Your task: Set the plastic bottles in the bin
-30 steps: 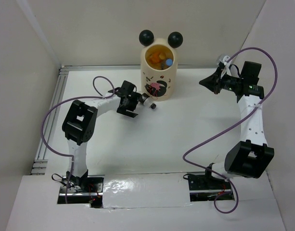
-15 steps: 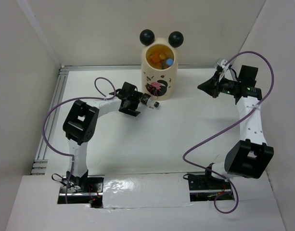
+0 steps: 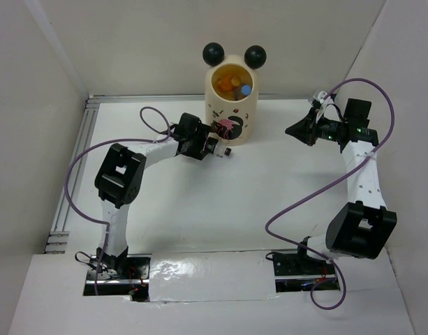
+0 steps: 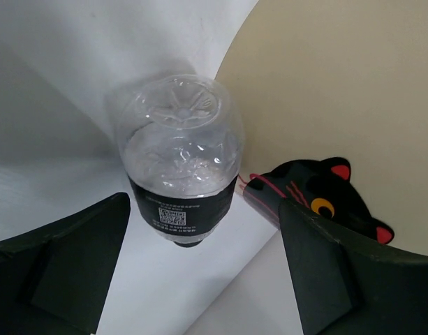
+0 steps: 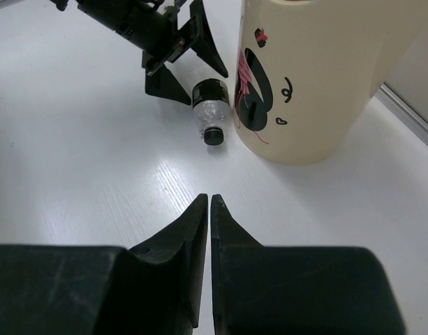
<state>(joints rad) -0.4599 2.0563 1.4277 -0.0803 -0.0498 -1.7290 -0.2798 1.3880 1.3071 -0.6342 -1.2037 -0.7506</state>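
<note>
Left gripper (image 3: 208, 144) stands with its fingers (image 4: 67, 265) spread wide and nothing gripped. Straight ahead of it, in line with the gap between the fingers, a clear bottle with a black label (image 4: 180, 171) lies on its side on the white table (image 3: 200, 202). The bottle's ribbed base is turned toward the gripper and its dark cap points away; neither finger touches it. Just past the bottle, off one fingertip, rises the cream bin (image 4: 339, 84), with its cartoon print (image 5: 250, 91) on the side facing the bottle; bottle and bin lie just beside each other. Higher up and beyond the gripper, inside the bin, other bottles (image 3: 234, 84) show, with orange shapes and a blue cap among them. Right gripper (image 5: 205, 201) hangs well apart across the table, its fingers drawn together to a thin slit with nothing between them. The lying bottle and the bin are both ahead of its tips.
</note>
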